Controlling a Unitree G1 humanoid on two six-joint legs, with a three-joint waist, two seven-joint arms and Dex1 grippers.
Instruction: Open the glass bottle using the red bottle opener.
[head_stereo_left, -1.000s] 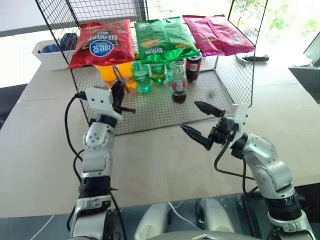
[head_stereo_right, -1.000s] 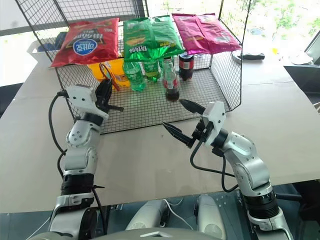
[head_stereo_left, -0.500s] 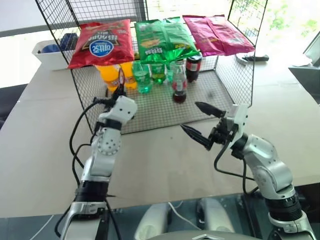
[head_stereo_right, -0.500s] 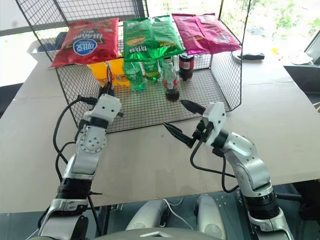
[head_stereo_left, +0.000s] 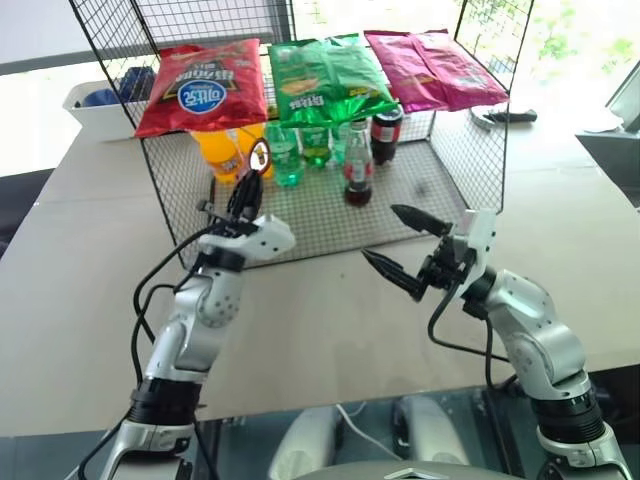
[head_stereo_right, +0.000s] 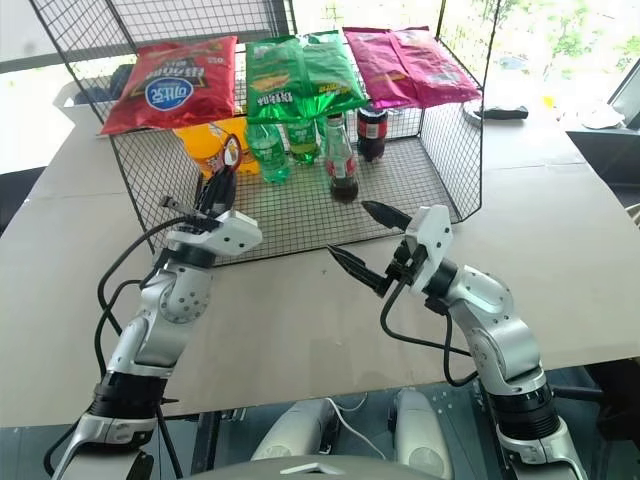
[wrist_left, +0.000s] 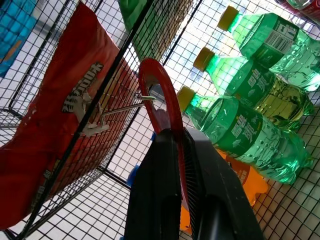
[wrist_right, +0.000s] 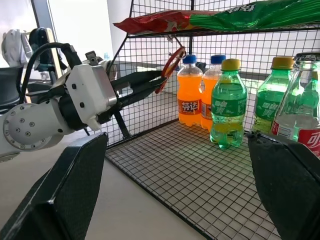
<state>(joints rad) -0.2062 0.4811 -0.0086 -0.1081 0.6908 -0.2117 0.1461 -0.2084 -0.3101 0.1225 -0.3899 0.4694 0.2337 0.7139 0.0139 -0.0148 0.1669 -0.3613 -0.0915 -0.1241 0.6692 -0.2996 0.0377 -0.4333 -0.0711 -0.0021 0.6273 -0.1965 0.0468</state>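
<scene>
Left tool (head_stereo_left: 250, 176) pinches red bottle opener (wrist_left: 161, 97) beside rack (head_stereo_left: 330, 225).

Mock shop display in a bright, windowed room: black wire rack (head_stereo_left: 470, 150) on a brown table (head_stereo_left: 90, 300), red (head_stereo_left: 205, 85), green (head_stereo_left: 325, 75) and magenta (head_stereo_left: 435, 68) snack bags on top, orange soda (wrist_right: 189, 90), green bottles (wrist_right: 227, 107) and a cola bottle (head_stereo_left: 386, 132) lined up underneath.
</scene>
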